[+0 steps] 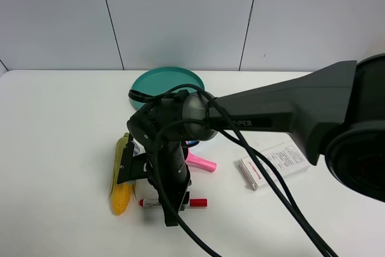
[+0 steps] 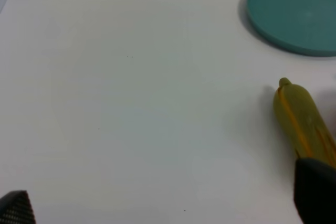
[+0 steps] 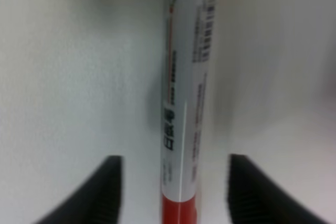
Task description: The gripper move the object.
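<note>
- Right hand (image 1: 172, 209) hangs straight down over the marker pen (image 1: 197, 202), reaching across the middle of the counter (image 1: 60, 148). I judge it is lined up this way so that one finger can come in on each side of the barrel.
- Its jaws stand spread. In the right wrist view the two dark fingers (image 3: 100, 192) flank the white barrel with bare counter showing on either side, so nothing is pinched and I see no contact.
- The pen lies flat on the counter directly beneath the hand, centred in the gap. Its length runs across the line between the fingers, which suits closing on so slim a barrel. A red section sits nearest the fingers and the printed white barrel runs away from them.
- A yellow corn cob (image 1: 120, 194) lies just beside the hand and a pink item (image 1: 201, 162) lies near it on the other side. A white box (image 1: 277, 164) sits well apart and a teal plate (image 1: 168, 82) lies beyond.
- I judge the corn cob is the neighbour to watch once the pen is carried off.
- Left hand (image 2: 16, 209) shows as a dark fingertip in each bottom corner of its own wrist view, so it is spread wide. It holds nothing I can see and is well apart from the pen.
</note>
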